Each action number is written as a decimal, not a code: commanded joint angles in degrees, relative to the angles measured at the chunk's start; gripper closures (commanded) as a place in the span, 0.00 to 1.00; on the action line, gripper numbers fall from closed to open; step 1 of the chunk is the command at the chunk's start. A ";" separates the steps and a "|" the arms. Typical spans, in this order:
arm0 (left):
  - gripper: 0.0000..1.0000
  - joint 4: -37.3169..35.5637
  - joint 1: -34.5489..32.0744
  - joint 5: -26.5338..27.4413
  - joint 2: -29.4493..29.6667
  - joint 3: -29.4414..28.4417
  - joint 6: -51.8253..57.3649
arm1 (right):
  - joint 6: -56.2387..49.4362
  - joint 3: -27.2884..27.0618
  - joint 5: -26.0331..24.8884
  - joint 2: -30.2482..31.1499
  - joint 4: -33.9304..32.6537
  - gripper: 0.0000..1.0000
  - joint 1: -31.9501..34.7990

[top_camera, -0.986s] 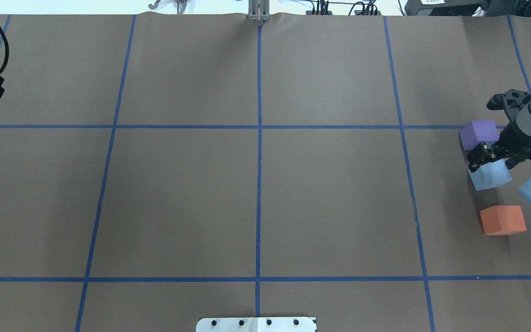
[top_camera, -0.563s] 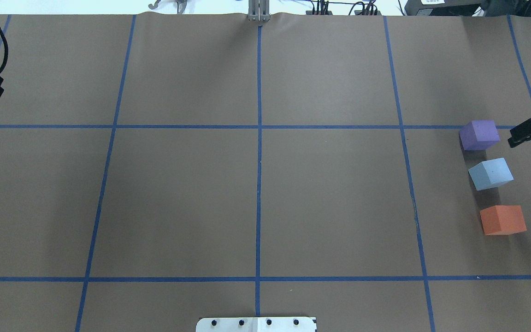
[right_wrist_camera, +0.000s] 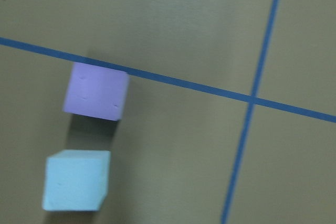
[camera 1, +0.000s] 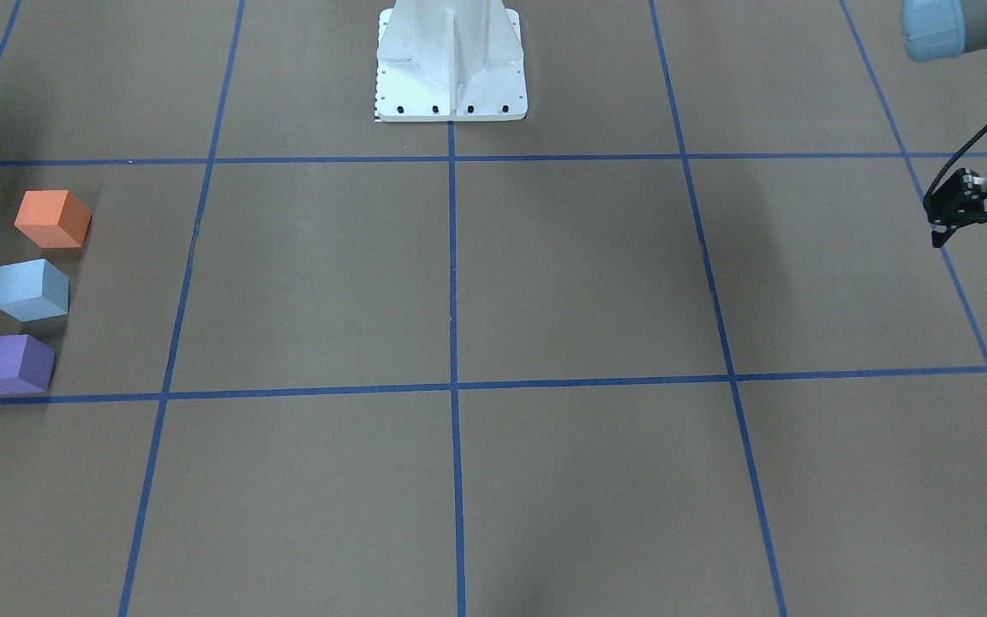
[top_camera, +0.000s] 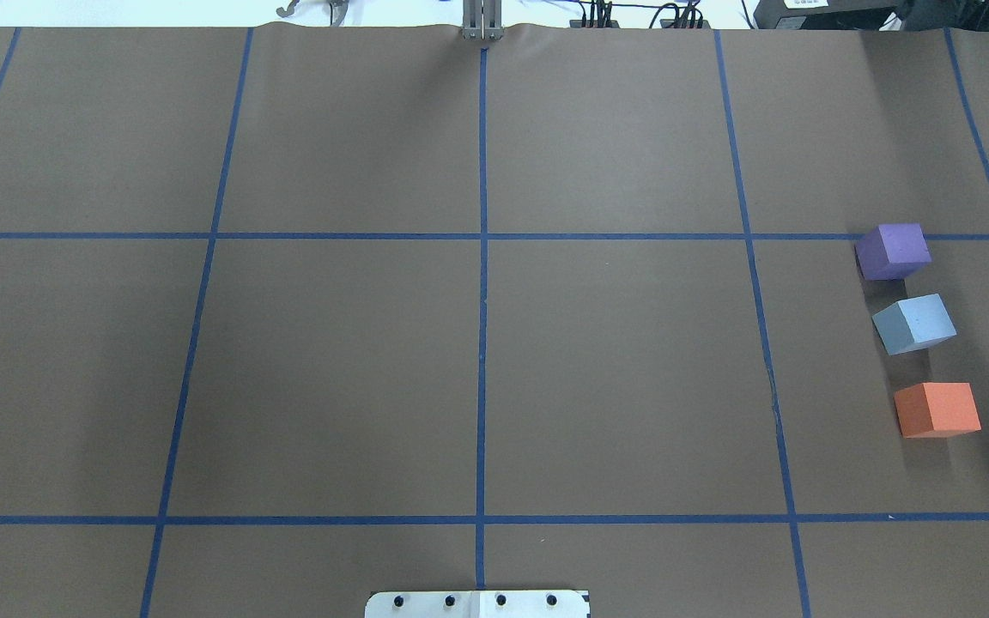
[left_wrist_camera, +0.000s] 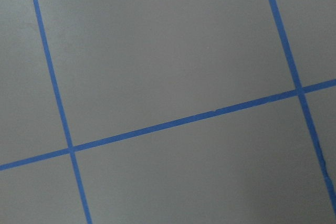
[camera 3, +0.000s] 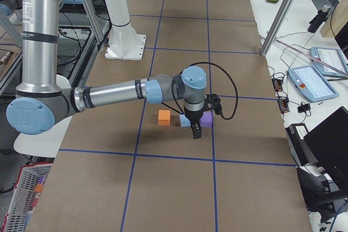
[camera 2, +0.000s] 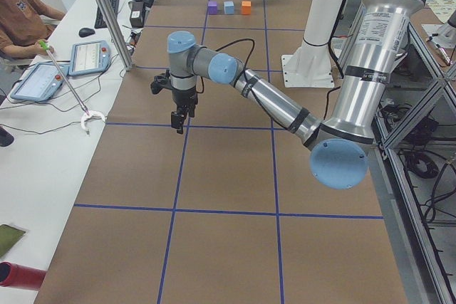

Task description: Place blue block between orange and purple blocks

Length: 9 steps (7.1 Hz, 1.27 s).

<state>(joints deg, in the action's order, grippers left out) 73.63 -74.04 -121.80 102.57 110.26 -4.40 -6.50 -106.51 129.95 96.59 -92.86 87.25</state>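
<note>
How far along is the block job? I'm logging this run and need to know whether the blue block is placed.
Done: the blue block sits on the table between the purple block and the orange block, in a row, touching neither. In hand: nothing. The right gripper hangs near the row and the left gripper is far off; neither holds a block. Left: nothing visible beyond parking the arms.

Brown paper (top_camera: 331, 360) covers the whole table, marked off into large rectangles by blue tape lines (top_camera: 482, 343). Along one long side runs a white desk (camera 2: 43, 169) — two tablets (camera 2: 89, 57), a keyboard (camera 2: 112, 6) and a mouse (camera 2: 86, 32) lie on it. A slanting aluminium post (camera 2: 108, 16) rises beside it. The light is even and soft.
</note>
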 commanded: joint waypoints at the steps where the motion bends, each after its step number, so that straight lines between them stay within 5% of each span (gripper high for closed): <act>1: 0.00 0.37 -7.67 -1.85 -3.67 -2.59 14.08 | -5.01 0.34 7.04 3.68 -1.45 0.00 5.81; 4: 0.00 6.12 -14.36 -5.91 -12.03 -7.57 22.05 | -3.45 3.07 6.99 4.66 -1.36 0.00 7.05; 9: 0.00 8.37 -16.75 -5.99 -13.45 -12.96 22.06 | 3.86 1.57 7.25 2.64 -0.83 0.00 5.83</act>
<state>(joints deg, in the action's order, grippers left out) 81.41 -90.27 -127.78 89.48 97.59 17.72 -2.81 -104.72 137.19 99.69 -93.79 93.60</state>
